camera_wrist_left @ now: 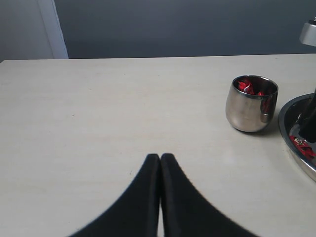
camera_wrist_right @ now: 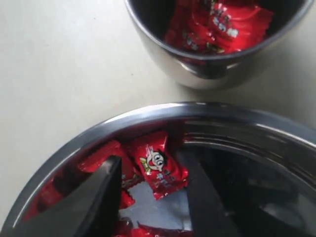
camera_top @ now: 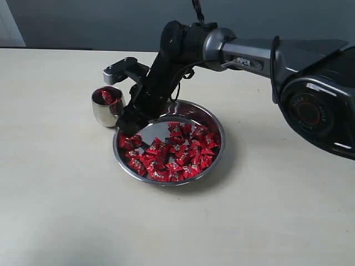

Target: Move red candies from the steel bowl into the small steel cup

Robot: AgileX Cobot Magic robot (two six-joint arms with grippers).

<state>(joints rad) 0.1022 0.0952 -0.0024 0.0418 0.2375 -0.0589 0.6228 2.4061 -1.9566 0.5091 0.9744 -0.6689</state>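
Exterior: you're barely getting started, most red candies (camera_top: 172,155) are sitting in the steel bowl (camera_top: 223,141), just a few in the small steel cup (camera_top: 102,115) beside it. Left wrist: your left jaws are hanging pressed together. Right wrist: your right jaws are straddling one of them in the bowl, spread wide, gripping nothing.

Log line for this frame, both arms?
right gripper: jaws open, in steel bowl, either side of one red candy | left gripper: jaws shut, over table | small steel cup: red candies inside
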